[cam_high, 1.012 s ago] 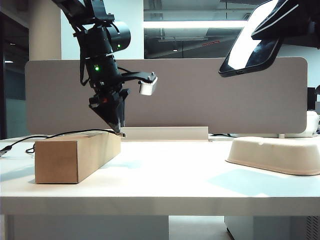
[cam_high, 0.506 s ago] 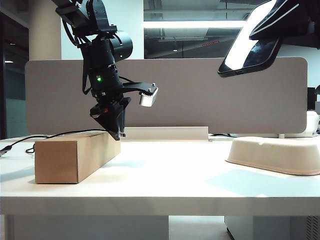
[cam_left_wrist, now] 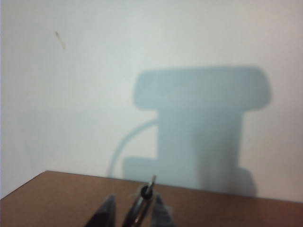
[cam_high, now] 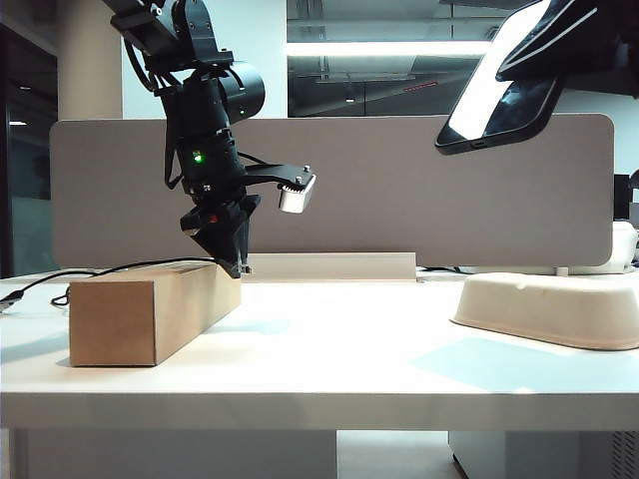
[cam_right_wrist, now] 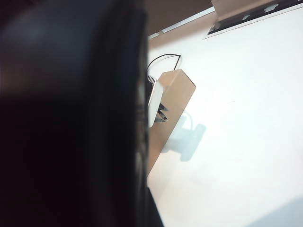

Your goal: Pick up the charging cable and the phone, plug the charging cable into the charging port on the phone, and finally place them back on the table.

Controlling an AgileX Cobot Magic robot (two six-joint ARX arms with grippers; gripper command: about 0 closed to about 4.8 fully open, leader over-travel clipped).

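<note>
Brown cardboard box (cam_high: 150, 309) lower left on the white table (cam_high: 329, 364); cream tray (cam_high: 549, 309) lower right. Left gripper (cam_high: 236, 265) over the box's far end, fingers narrowed either side of the charging cable (cam_left_wrist: 141, 208) plug tip; firm grip not confirmable. Cord trailing off left. Right gripper (cam_high: 574, 40) upper right, clamped on the phone (cam_high: 499, 100), tilted, high above tray. Grey divider panel (cam_high: 399, 190) behind.

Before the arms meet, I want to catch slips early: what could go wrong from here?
The left end effector straddles the thin black charging cable's plug at the brown cardboard box's end; closing off-centre could skew the tip. The glossy black phone hangs tilted high in the right end effector; a slip would drop it near the cream tray.
</note>
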